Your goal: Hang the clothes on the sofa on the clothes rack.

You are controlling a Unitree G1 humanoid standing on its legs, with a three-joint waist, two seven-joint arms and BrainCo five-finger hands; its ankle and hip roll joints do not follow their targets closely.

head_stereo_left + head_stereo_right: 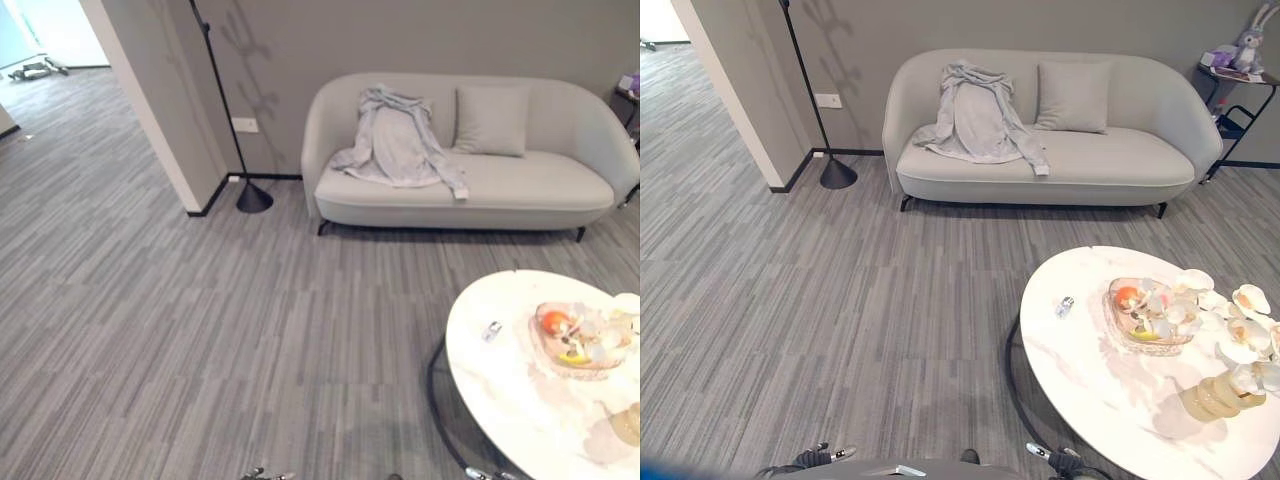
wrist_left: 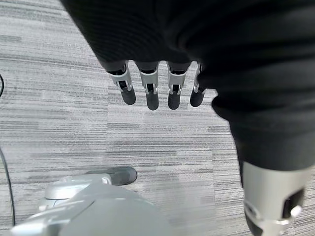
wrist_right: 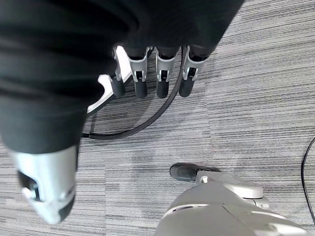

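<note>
A light grey garment (image 1: 395, 140) lies draped over the backrest and seat at the left end of the pale grey sofa (image 1: 530, 195) against the far wall. The clothes rack, a thin black pole (image 1: 222, 95) on a round black base (image 1: 254, 198), stands just left of the sofa by the wall corner. My left hand (image 2: 152, 96) hangs over the grey striped floor with straight fingers and holds nothing. My right hand (image 3: 163, 84) hangs the same way, open and empty. Both hands are far from the sofa.
A round white marble table (image 1: 1110, 400) stands near me on the right, carrying a glass bowl of fruit (image 1: 1145, 315), a small object (image 1: 1064, 306) and a vase of white flowers (image 1: 1225, 385). A cushion (image 1: 1073, 97) rests on the sofa. A black side shelf (image 1: 1235, 105) stands at the far right.
</note>
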